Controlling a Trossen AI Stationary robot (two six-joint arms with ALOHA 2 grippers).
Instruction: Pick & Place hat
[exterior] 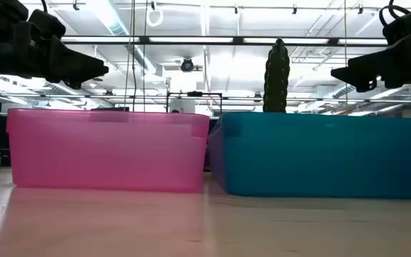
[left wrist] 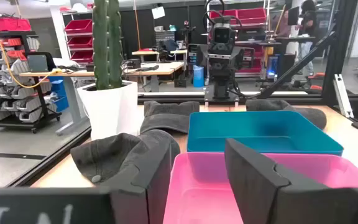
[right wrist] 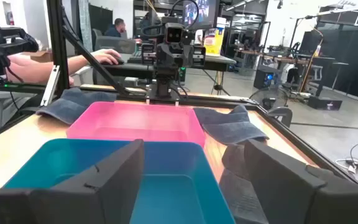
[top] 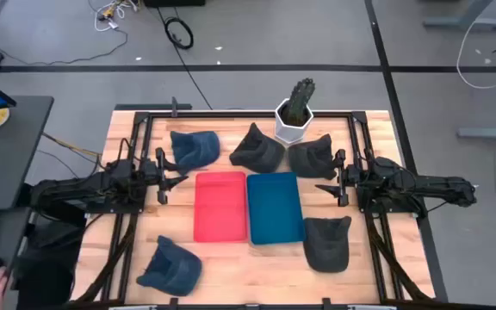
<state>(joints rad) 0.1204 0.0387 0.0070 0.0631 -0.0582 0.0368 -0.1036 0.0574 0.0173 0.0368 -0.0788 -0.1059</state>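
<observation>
Five caps lie flat on the table. Two are blue: one far left (top: 195,146) and one near the front edge (top: 170,265). Three are dark grey: two by the cactus pot (top: 258,148) (top: 312,158) and one right of the teal bin (top: 327,243). My left gripper (top: 164,176) (left wrist: 197,163) hangs open left of the pink bin (top: 220,207), above the table. My right gripper (top: 334,182) (right wrist: 194,152) hangs open right of the teal bin (top: 275,207). Neither touches a cap.
The pink and teal bins stand side by side mid-table (exterior: 105,146) (exterior: 320,153). A cactus in a white pot (top: 295,112) stands at the far edge, between the grey caps. A black frame rail (top: 231,114) borders the table. A person's hand (right wrist: 107,57) shows beyond it.
</observation>
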